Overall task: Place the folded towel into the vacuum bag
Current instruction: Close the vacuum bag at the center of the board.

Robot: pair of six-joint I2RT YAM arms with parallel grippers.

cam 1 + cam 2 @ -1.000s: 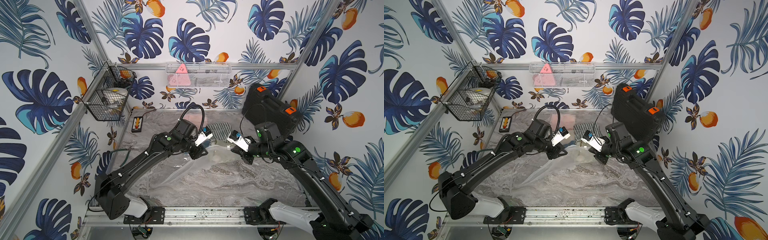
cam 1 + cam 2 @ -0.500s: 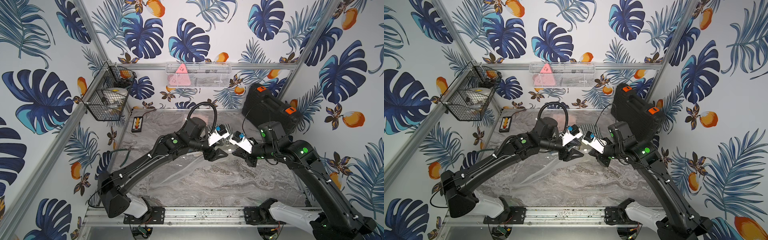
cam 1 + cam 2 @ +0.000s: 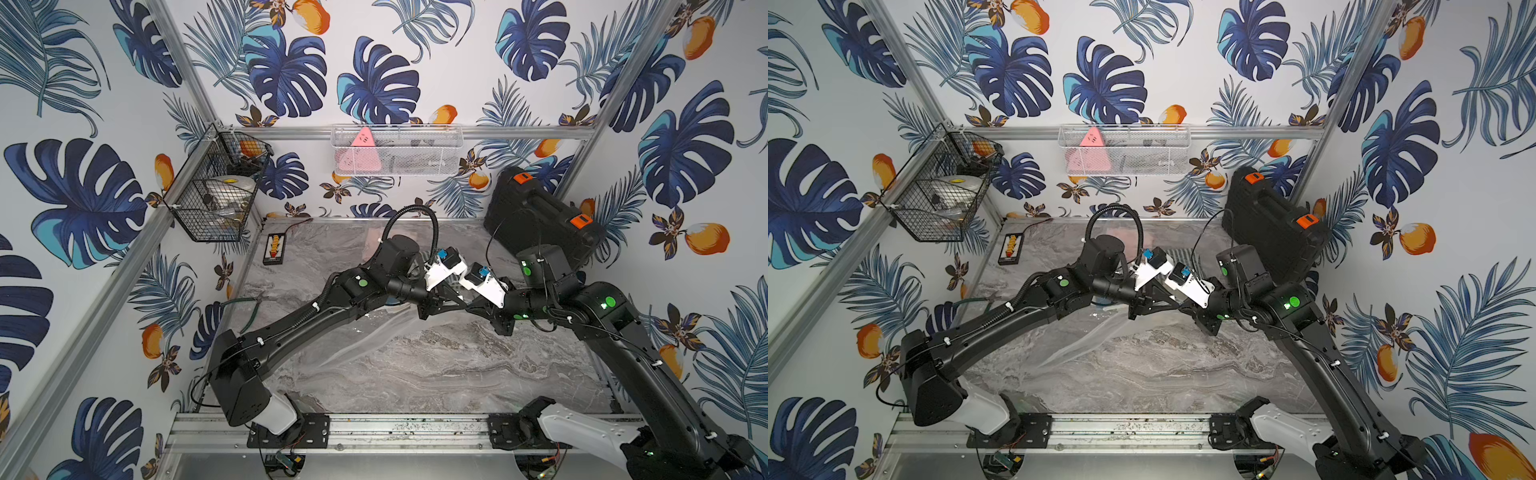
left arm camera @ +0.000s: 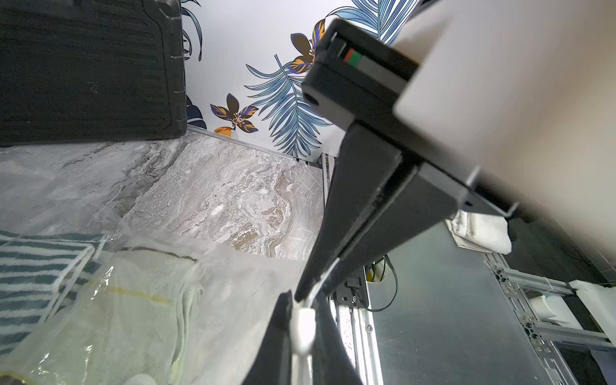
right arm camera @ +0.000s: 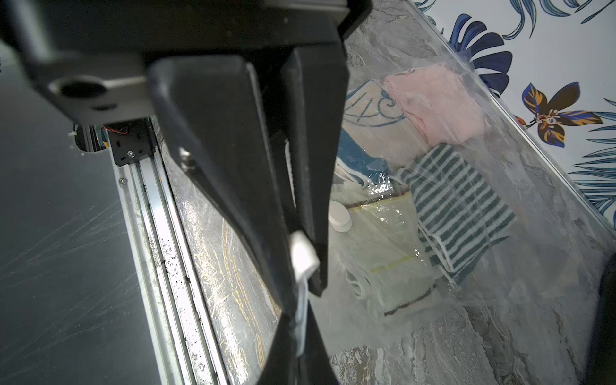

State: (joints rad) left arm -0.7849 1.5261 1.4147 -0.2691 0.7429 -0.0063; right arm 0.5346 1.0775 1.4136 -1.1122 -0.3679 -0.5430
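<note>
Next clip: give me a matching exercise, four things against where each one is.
Things:
1. striped towel
2. case
3. clip
4. basket

Places:
a. hung on the left wall
b. pinched by left claw and right claw
c. inside the bag
d. leaning in the back right corner

Pairs: 1-c, 2-d, 3-b, 4-a
</note>
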